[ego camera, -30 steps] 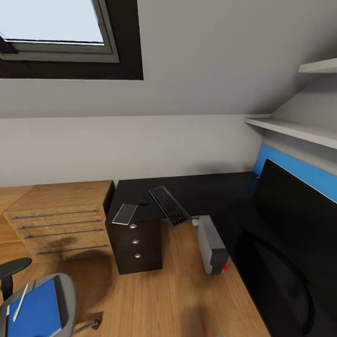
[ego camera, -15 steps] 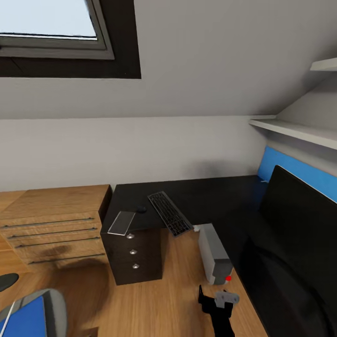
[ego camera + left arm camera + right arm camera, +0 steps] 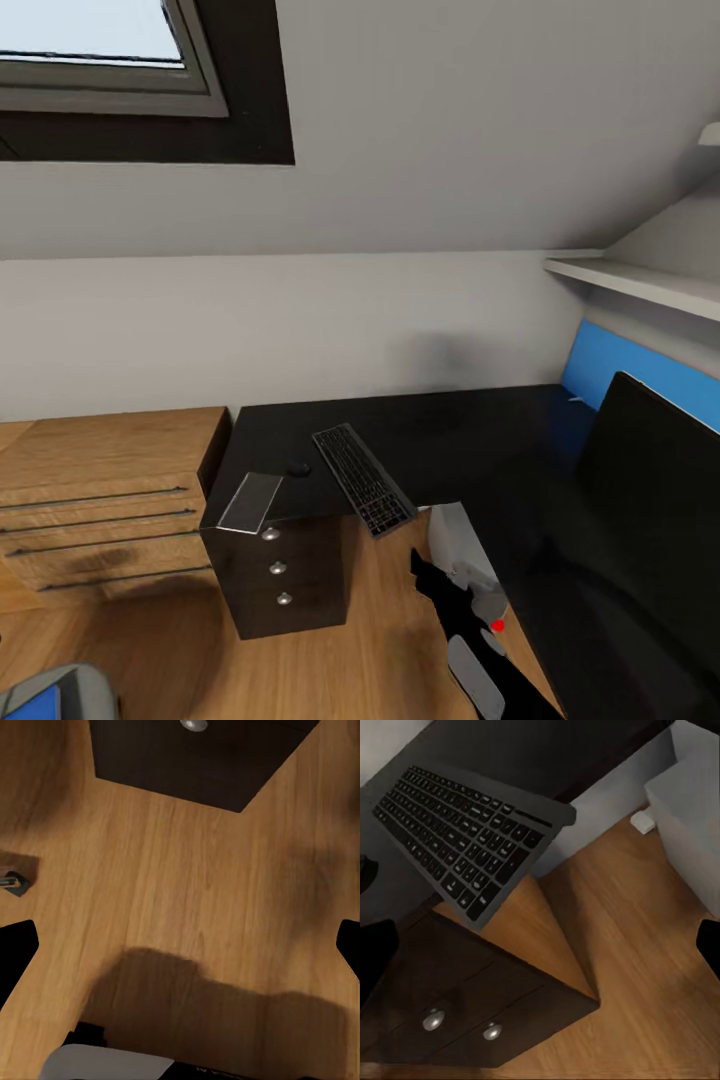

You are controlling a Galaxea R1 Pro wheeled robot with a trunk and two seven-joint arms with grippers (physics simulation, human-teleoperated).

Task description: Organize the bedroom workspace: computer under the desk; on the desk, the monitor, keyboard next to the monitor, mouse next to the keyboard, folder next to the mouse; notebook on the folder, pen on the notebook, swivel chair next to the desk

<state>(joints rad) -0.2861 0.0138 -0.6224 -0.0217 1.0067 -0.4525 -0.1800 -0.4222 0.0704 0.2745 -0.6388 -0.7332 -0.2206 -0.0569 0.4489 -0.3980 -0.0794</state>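
Wooden floor (image 3: 187, 907) below dark drawers (image 3: 195, 757)

— What changed in the head view?
— The camera moved forward, so the swivel chair (image 3: 60, 690) slid nearly out of frame.
— And the arms?
— The right end effector (image 3: 440, 585) rose in front of the computer (image 3: 462, 560).

You've got bare wooden floor (image 3: 340, 650) between the drawer block (image 3: 280, 570) and the computer tower (image 3: 462, 560), wide enough to reach through. The keyboard (image 3: 363, 478) overhangs the worktop (image 3: 440, 430) edge right above that gap, so watch it from below. The monitor (image 3: 640, 500) walls off the right. Behind the keyboard, the black worktop is open up to the wall.
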